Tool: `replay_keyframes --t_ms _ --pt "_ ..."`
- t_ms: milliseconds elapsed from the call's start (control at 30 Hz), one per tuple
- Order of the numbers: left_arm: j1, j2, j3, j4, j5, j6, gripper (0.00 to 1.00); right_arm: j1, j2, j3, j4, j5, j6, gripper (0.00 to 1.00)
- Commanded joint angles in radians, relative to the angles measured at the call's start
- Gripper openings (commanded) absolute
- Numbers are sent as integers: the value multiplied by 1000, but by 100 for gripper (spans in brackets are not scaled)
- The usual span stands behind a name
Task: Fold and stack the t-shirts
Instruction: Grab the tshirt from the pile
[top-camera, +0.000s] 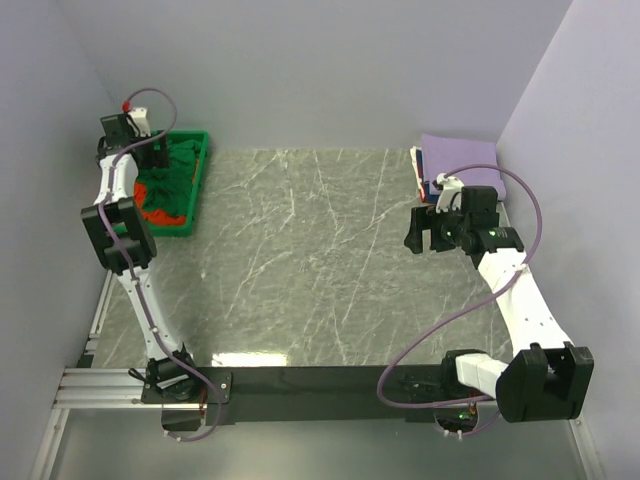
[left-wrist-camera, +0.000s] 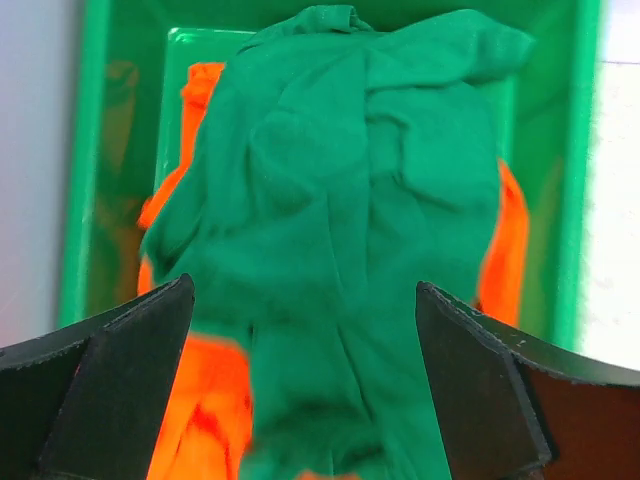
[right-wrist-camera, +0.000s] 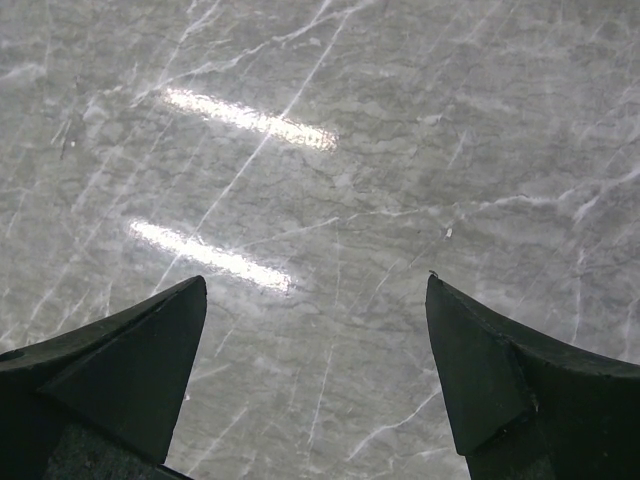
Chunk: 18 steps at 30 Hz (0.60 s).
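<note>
A crumpled green t-shirt (left-wrist-camera: 340, 200) lies on top of an orange t-shirt (left-wrist-camera: 205, 400) inside the green plastic tray (left-wrist-camera: 575, 200) at the table's far left (top-camera: 195, 190). My left gripper (left-wrist-camera: 305, 330) is open just above the green shirt, its fingers either side of the cloth, holding nothing. A folded lavender t-shirt (top-camera: 458, 155) tops a small stack with white and dark edges at the far right. My right gripper (right-wrist-camera: 315, 330) is open and empty above bare marble, just in front of that stack (top-camera: 415, 232).
The grey marble table (top-camera: 310, 260) spreads between the tray and the stack. White walls close in at the back and both sides. A black strip runs along the near edge by the arm bases.
</note>
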Motion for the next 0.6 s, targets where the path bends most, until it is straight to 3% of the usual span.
replay_keyframes --t_ms 0,100,200,267,367,467,500,567 --pt "-11 82 132 65 -10 46 98 -1 19 16 13 29 -1 96" --pt "-12 152 179 62 -5 55 98 -3 33 16 13 41 -4 96" --pt "-25 151 122 112 -5 81 95 -1 45 16 16 47 -6 96" --pt "-35 140 79 129 -8 95 87 -3 53 17 16 46 -3 96" --pt "-44 139 83 123 -16 104 59 -1 62 16 18 43 -3 96" --pt "-45 114 114 108 -3 85 21 -1 59 19 15 40 -3 96" --pt "-46 100 119 108 -5 83 2 -1 53 19 13 38 -3 96" --pt "-46 55 134 103 12 74 0 -1 50 19 12 35 -3 96"
